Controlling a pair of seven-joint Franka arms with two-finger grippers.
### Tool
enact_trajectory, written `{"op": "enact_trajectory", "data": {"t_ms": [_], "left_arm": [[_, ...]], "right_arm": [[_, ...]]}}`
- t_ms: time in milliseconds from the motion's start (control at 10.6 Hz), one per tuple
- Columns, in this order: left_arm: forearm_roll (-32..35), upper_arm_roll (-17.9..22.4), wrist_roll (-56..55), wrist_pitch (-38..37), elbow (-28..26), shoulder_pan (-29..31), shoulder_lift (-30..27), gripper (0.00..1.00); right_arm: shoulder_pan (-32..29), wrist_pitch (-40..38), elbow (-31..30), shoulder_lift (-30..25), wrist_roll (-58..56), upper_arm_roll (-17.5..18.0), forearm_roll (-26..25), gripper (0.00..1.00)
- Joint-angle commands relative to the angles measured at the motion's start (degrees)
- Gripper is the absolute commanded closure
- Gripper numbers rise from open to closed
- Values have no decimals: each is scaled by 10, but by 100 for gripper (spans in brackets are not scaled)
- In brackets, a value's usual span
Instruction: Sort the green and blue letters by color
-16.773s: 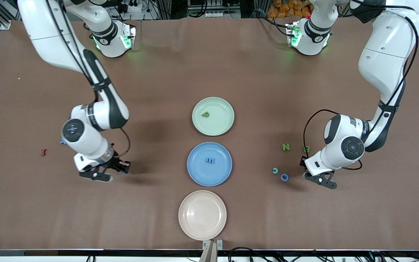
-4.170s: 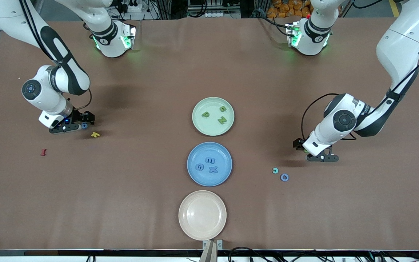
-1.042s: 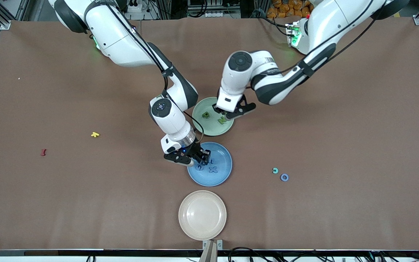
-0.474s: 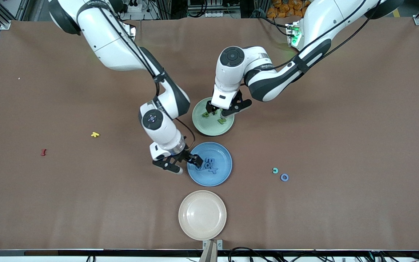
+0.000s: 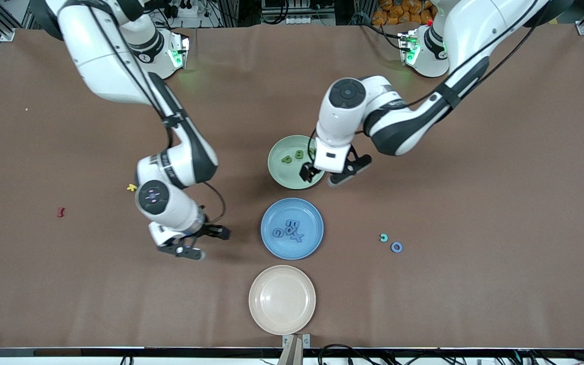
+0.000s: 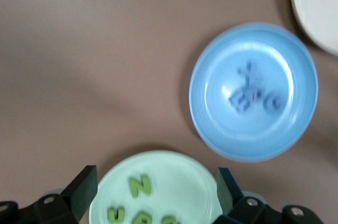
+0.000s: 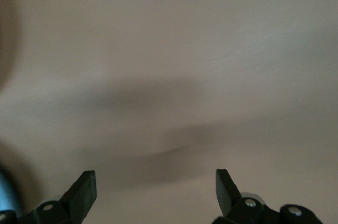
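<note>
Brown table (image 5: 424,304): we see blue letters (image 5: 288,229) in blue plate (image 5: 312,243), green letters (image 5: 292,157) in green plate (image 5: 279,175). Left gripper (image 5: 333,173), jaws apart and empty, over green plate's edge. Right gripper (image 5: 202,242), jaws apart and empty, over bare table beside blue plate toward the right arm's end.

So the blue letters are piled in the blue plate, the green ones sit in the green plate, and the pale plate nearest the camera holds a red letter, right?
Not quite: the pale plate holds nothing. The front view shows the red letter lying on the table toward the right arm's end. Only some blue letters sit in the blue plate, the green letters in the green plate.
</note>
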Motion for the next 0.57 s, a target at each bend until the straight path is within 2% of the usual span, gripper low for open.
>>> {"op": "enact_trajectory", "data": {"t_ms": [0,95,284,474], "left_arm": [[-45,-1,18,-12,22,59,-6,0],[-46,0,34,-38,19,73,-3,0],[-54,11,72,-75,20,103,1,0],[-65,11,108,-96,20,147,-3,0]], "right_arm": [[-73,-28,-48,-49,-99,8,-60,0],[-99,-28,-61,-63,-145,2,-60,0],[-120,-28,-75,-83,-236,-39,-60,0],[-156,-29,-75,-102,-280,-47,-60,0]]}}
